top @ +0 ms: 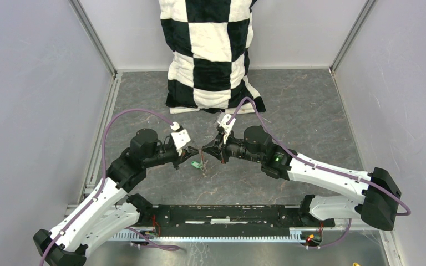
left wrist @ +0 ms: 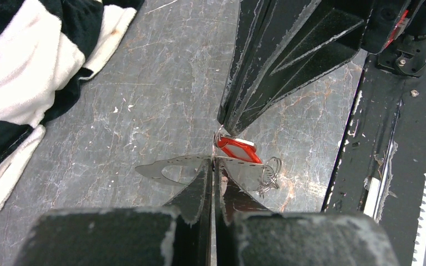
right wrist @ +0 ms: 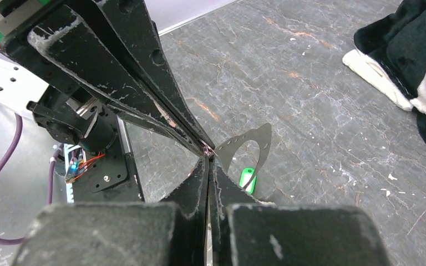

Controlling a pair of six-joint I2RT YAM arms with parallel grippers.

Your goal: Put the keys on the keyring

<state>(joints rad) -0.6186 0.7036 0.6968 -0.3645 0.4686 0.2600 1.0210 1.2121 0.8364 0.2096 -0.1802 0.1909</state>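
Table (top: 310, 111), grey marbled surface: carries the work. A black-and-white checkered plush cloth (top: 211, 50) lies at its far side, well apart from the work.

Left hand (left wrist: 213, 169): clenched, fingers pressed flat together. Its tip meets the tip of the right hand above the middle of the table.

Right hand (right wrist: 208, 166): likewise clenched, its point touching the left hand's.

Thin silvery wire keyring (left wrist: 270, 170): a few small loops show, just beside the meeting point and high over the table. The large oval itself shows at the meeting fingertips.

Small key with the red plastic head (left wrist: 236, 148): sits right at the two tips, directly under the right hand's point. Which hand pinches it cannot be told, nor whether the wire already passes through its head.

Small key with the green plastic head (right wrist: 248, 178): hangs in the air below the hands' tips, together with the wire.

Assessment: the task is not complete. The green key seems threaded. The red key is the one in hand, its threading unconfirmed. At least one of two seems done.
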